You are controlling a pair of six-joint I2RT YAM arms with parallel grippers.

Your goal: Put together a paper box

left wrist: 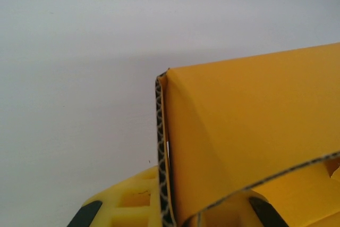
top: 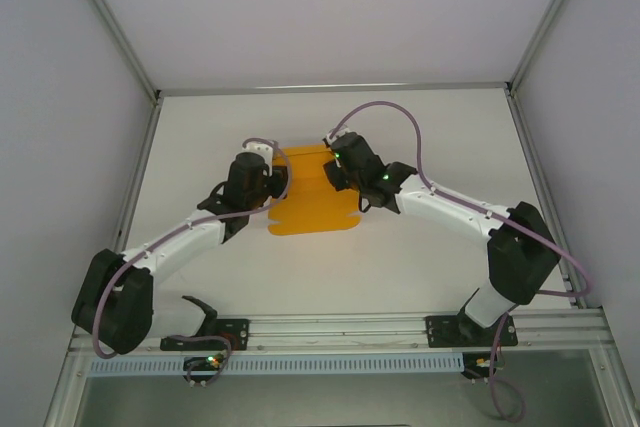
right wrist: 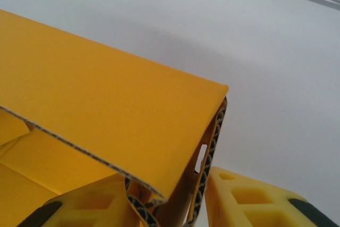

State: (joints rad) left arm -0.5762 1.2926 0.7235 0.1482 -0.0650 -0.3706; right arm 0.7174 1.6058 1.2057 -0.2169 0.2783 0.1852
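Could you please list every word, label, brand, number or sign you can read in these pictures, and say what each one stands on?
None can be read. The bright orange-yellow card sheet is blank on every face in view; the dark wavy pattern along its cut edges is no lettering. The white table and the grey walls bear no marks either.

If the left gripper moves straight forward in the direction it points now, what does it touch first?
The paper box: the left gripper has the raised flap between its fingers, so it would push straight into that card. Depth beyond is unclear.
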